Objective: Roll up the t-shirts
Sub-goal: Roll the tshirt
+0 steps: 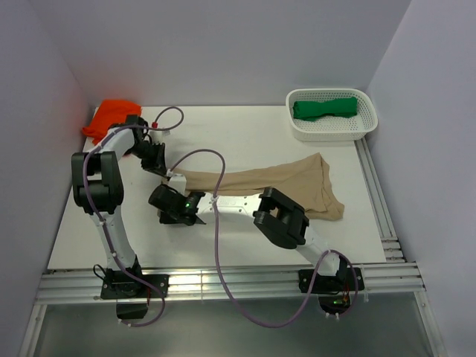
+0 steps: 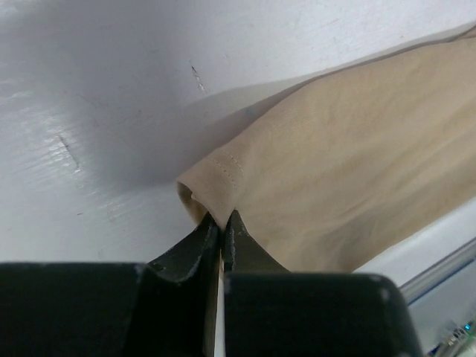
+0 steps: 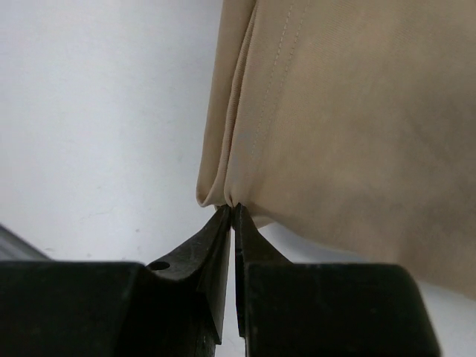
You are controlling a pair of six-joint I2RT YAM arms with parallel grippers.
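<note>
Left arm (image 1: pixel 97 182): I read the base at the near-left edge of the white worktop (image 1: pixel 245 137). The lower link rises to a high elbow over the left side. The forearm reaches toward the far-left corner, and the wrist folds back toward the centre and tips downward.

Right arm (image 1: pixel 282 219): the base is at the near-right edge and the elbow is folded sharply. The forearm runs low and leftward across the worktop, passing over the near edge of the cloth.

Left gripper (image 2: pixel 222 219): the jaws are closed together on a stitched hem corner of the tan soft-cloth t-shirt (image 1: pixel 297 178). The cloth spreads up and to the right of the fingertips.

Right gripper (image 3: pixel 233 208): the jaws are pinched tight on a folded corner of the same shirt. The cloth rises above and to the right of the tips, with bare worktop to their left.

The tan shirt lies as a long band from centre-left to the right side and is widest at its right end. Both grippers hold its left end, near each other. I cannot tell whether that end is clear of the surface.

The bright orange cloth t-shirt (image 1: pixel 111 115) sits bunched in the far-left corner behind the left arm. The deep green cloth t-shirt (image 1: pixel 323 108) lies inside the white perforated plastic basket (image 1: pixel 335 132) at far right, well apart from both grippers.
</note>
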